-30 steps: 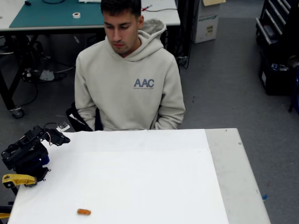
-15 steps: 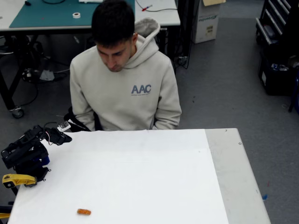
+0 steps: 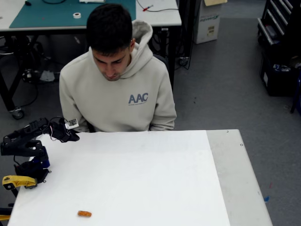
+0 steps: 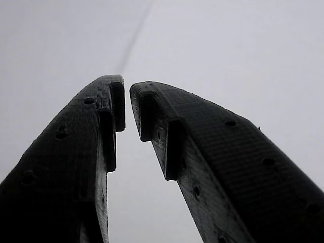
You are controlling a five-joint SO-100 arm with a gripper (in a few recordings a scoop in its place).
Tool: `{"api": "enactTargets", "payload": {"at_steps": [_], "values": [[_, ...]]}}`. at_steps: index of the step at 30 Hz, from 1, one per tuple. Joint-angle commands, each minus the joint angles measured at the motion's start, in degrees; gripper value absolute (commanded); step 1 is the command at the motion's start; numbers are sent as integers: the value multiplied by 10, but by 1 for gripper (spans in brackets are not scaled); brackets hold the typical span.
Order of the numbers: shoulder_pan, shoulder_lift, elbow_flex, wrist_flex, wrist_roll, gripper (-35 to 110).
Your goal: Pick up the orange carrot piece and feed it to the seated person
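Note:
The orange carrot piece (image 3: 84, 213) lies alone on the white table (image 3: 155, 179) near its front left edge. The seated person (image 3: 117, 94), in a beige hoodie, sits behind the table's far edge with head bent down toward it. My black arm stands at the table's left edge. Its gripper (image 3: 71, 136) reaches over the back left corner, far from the carrot piece and just in front of the person's arm. In the wrist view the gripper (image 4: 126, 93) hangs over the bare white surface, its jaws nearly touching at the tips with nothing between them.
A yellow clamp (image 3: 18, 181) holds the arm's base at the table's left edge. A bare grey strip (image 3: 230, 169) runs down the table's right side. Behind the person stands a bench with a green mat (image 3: 56, 14); cartons and shelving line the far right.
The arm has unfolded, carrying the gripper up and to the right over the table's back left corner. The person has leaned forward and left, head lowered. The carrot piece has not moved.

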State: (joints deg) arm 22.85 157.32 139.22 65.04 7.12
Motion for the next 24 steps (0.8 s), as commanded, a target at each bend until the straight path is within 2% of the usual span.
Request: {"api": "enactTargets", "payload": {"at_steps": [1,24], "values": [[48,-40,-71,4,5,-2],[258,-182,-98,-3,1,-2]]}}
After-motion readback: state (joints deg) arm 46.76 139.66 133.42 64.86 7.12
